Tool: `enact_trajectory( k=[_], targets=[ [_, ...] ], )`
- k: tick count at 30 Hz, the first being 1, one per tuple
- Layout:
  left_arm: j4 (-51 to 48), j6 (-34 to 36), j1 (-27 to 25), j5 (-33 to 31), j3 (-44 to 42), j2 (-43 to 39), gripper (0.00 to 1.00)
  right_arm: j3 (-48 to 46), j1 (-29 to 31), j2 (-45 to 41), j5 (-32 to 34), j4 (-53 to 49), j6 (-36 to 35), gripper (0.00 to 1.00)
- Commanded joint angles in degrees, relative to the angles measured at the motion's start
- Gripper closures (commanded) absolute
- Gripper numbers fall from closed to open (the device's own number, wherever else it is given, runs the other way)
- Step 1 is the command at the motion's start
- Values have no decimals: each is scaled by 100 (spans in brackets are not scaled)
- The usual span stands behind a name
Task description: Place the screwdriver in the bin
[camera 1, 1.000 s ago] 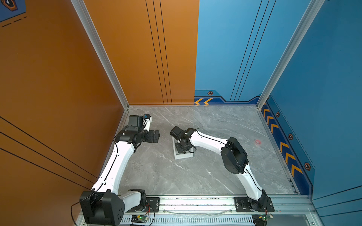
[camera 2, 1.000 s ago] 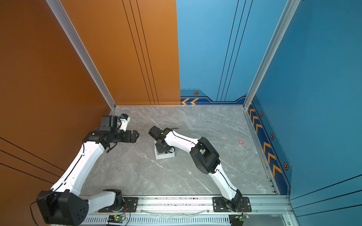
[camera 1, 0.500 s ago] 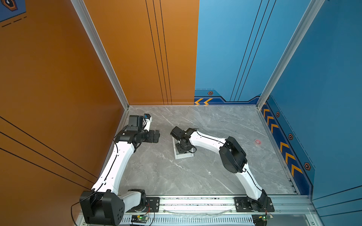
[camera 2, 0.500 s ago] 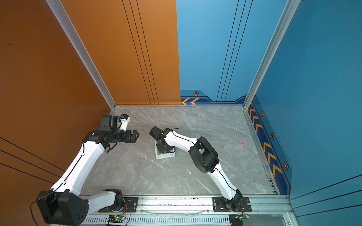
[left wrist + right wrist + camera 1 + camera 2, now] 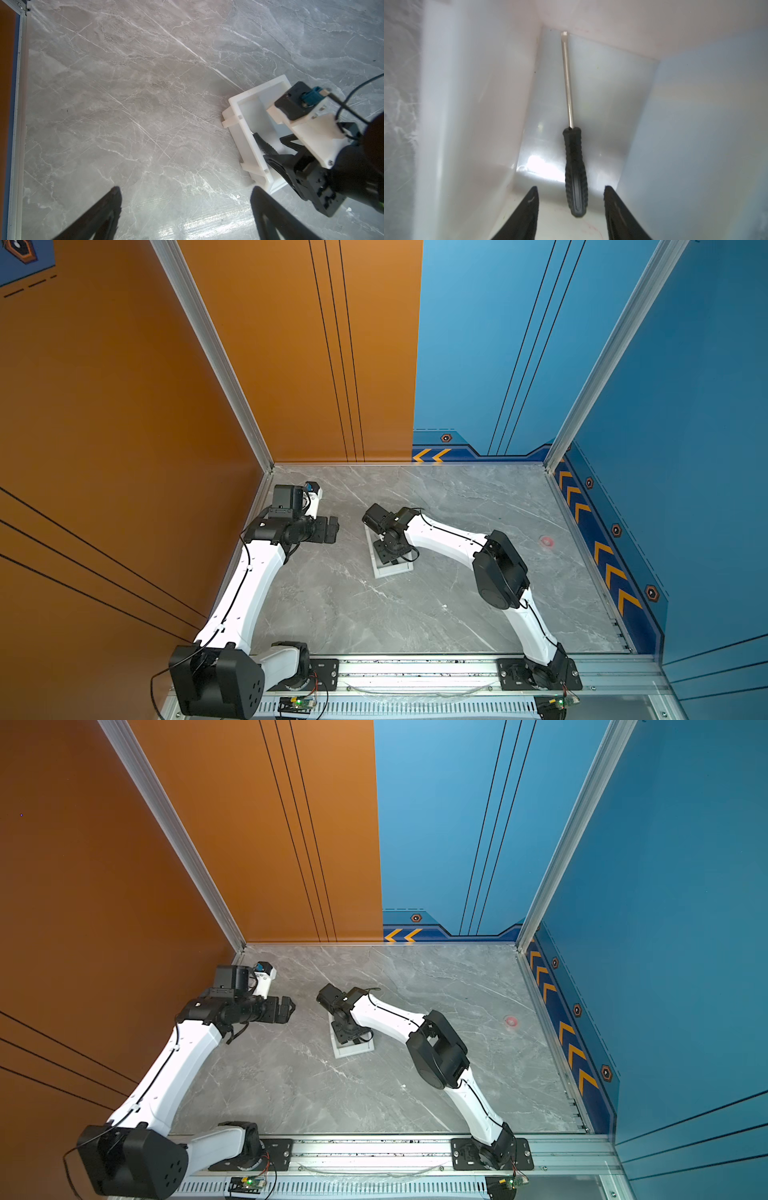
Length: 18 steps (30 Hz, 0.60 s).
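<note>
Bright, even light (glare inside bin (image 5: 537,165)).

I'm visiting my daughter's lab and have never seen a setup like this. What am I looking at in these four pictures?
Two white robot arms are bolted to a rail at the near edge of a grey marble-look table. Two pictures look down on the whole scene from above. The other two come from a camera on each arm's wrist. On the table stands a small white bin. The right gripper reaches into it. Its wrist view shows the screwdriver lying inside the bin, with the jaws apart on either side of the handle, not gripping it. The left gripper hovers open and empty off to the side, over bare table.
</note>
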Motion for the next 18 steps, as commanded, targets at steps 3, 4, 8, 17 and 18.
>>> enact_trajectory(
  k=[3, 4, 8, 17, 18],
  targets=[
    [-135, 102, 65, 18, 196, -125, 2, 190, 3, -744, 146, -313, 4, 43],
    [-137, 101, 65, 21, 197, -126, 2, 191, 2, -1007, 136, -319, 4, 43],
    [-85, 20, 116, 61, 168, -107, 2, 128, -9, -1529, 376, -313, -22, 40],
    [503, -659, 358, -445, -140, 288, 2, -1250, -696, -2988, 862, 156, 50, 29],
    [626, -711, 382, -548, -209, 334, 2, -1514, -846, -3218, 791, 336, 102, 27]
  ],
)
